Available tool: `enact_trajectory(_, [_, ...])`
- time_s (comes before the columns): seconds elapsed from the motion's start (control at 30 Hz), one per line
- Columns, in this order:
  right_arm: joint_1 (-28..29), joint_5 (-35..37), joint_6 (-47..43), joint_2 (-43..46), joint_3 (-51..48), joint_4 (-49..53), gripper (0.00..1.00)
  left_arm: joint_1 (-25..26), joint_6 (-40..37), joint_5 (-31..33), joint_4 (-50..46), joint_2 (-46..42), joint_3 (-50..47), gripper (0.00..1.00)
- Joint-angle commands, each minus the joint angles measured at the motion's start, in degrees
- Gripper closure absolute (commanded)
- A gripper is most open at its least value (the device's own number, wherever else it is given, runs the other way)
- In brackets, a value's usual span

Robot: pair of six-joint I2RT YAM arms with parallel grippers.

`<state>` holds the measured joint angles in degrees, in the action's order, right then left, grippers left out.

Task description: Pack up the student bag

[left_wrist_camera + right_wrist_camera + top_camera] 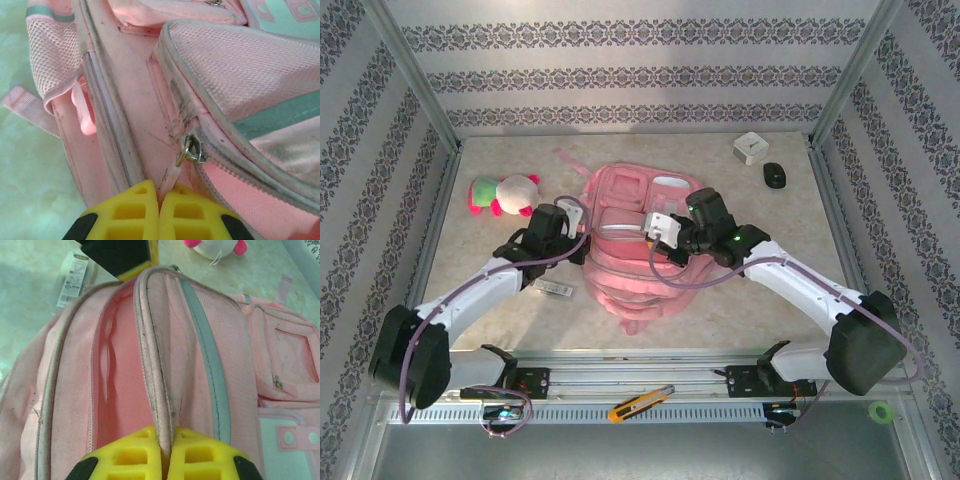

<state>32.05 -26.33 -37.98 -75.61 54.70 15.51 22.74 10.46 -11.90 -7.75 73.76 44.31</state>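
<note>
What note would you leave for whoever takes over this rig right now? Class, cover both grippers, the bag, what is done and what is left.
Left gripper: shut on the pink zip pull at the side of the bag.
Right gripper: shut on the fabric rim of the bag's open compartment.
Bag: lying mid-table.
Done: one compartment is unzipped.
Left: plush toy, white box, black mouse and packet lie outside the bag; they probably go in next.

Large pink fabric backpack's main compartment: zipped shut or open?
Open. Right wrist view: the large pink fabric backpack has its zipper edges parted, pink lining showing between them.
</note>
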Motion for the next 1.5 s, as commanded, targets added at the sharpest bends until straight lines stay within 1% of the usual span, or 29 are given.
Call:
enact_trajectory(0.0, [-3.4,-10.8,-1.4,3.3,-0.5,0.4,1.00,-4.5,-3.2,7.4,5.1,4.0,2.9,0.96])
enact_trajectory(0.03, [-4.1,-11.1,-0.7,2.8,-0.4,-0.2,1.00,-4.7,-3.3,7.1,5.5,5.3,4.0,0.95])
enact_trajectory(0.1, [-5.3,-11.2,0.8,1.7,0.2,-1.0,1.00,-4.8,-3.2,6.3,4.8,7.4,6.6,0.90])
enact_trajectory(0.17, [-6.2,-11.9,2.2,1.0,0.6,-1.9,1.00,-4.8,-2.4,6.0,3.8,8.2,8.3,0.85])
enact_trajectory(0.23, [-7.0,-14.2,3.9,0.4,0.8,-3.3,1.00,-4.9,-1.9,6.1,3.2,7.9,8.5,0.80])
enact_trajectory(0.27, [-7.3,-14.8,4.7,0.2,0.8,-4.0,1.00,-5.1,-1.1,6.4,1.9,7.5,8.7,0.74])
enact_trajectory(0.33, [-7.4,-13.9,6.4,-0.2,1.3,-4.6,1.00,-6.0,2.8,7.0,-2.5,6.1,9.2,0.58])
enact_trajectory(0.4, [-7.4,-13.7,7.2,-0.3,1.5,-4.2,1.00,-6.5,10.2,7.6,-9.3,3.9,9.3,0.51])
enact_trajectory(0.43, [-7.4,-13.6,7.7,-0.3,1.4,-4.5,1.00,-6.6,13.4,8.0,-12.8,2.8,9.3,0.49])
enact_trajectory(0.5, [-7.3,-13.6,8.3,-0.1,0.9,-5.2,1.00,-6.8,22.3,9.7,-18.5,-0.6,7.5,0.47])
enact_trajectory(0.63, [-7.0,-13.8,9.6,0.0,0.2,-6.1,1.00,-7.5,37.2,11.2,-25.0,-7.7,2.3,0.43])
enact_trajectory(0.7, [-6.7,-13.9,10.2,0.1,0.1,-6.7,1.00,-7.7,43.8,12.9,-29.0,-9.0,1.7,0.41])
enact_trajectory(0.77, [-6.1,-13.9,10.2,-0.2,0.1,-6.8,1.00,-7.9,49.8,13.9,-33.6,-8.6,1.8,0.41])
enact_trajectory(0.83, [-5.6,-13.9,10.0,-0.4,0.1,-6.9,1.00,-8.3,56.4,14.3,-39.0,-6.3,2.5,0.41])
enact_trajectory(0.93, [-4.6,-13.7,9.6,-1.0,0.4,-7.1,1.00,-8.7,62.2,12.6,-44.2,-1.9,3.5,0.40])
enact_trajectory(1.0, [-4.0,-13.7,9.4,-1.4,0.7,-7.2,1.00,-8.8,64.6,11.5,-46.3,1.0,4.0,0.38])
enact_trajectory(1.07, [-3.5,-13.6,9.1,-1.8,1.1,-7.2,1.00,-8.9,65.8,10.1,-45.9,3.2,3.9,0.34])
enact_trajectory(1.13, [-3.0,-13.4,8.9,-2.1,1.4,-7.2,1.00,-9.0,66.9,8.3,-43.7,4.7,3.0,0.29])
enact_trajectory(1.2, [-2.6,-13.4,8.7,-2.3,1.5,-7.2,1.00,-9.0,67.4,6.8,-41.5,5.6,2.5,0.27])
enact_trajectory(1.37, [-2.0,-13.2,8.4,-2.6,1.5,-7.1,1.00,-9.1,68.7,5.9,-39.1,8.0,2.9,0.24])
enact_trajectory(1.47, [-1.6,-13.0,8.4,-2.7,1.5,-7.0,1.00,-9.0,68.8,5.2,-37.9,10.3,3.3,0.24])
